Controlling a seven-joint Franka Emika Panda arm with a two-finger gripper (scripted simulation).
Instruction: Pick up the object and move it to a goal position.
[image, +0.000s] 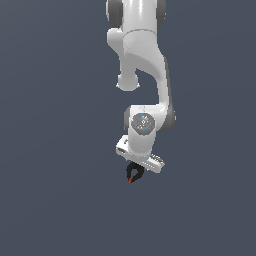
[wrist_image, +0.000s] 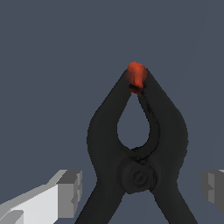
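The object (wrist_image: 140, 148) is a small black spring clamp with a red-orange tip (wrist_image: 136, 76). In the wrist view it fills the middle of the picture, its two handles splaying toward the camera. My gripper (wrist_image: 142, 190) is open and straddles it. One grey finger (wrist_image: 70, 192) stands beside one handle and the other finger (wrist_image: 214, 188) beside the opposite handle, each with a narrow gap showing. In the exterior view the clamp (image: 132, 175) sits directly under the white hand, at my gripper (image: 135, 170), with its red tip pointing down the picture.
A plain dark blue-grey surface (image: 50, 200) fills both views around the arm (image: 142, 60). No other objects, containers or edges show.
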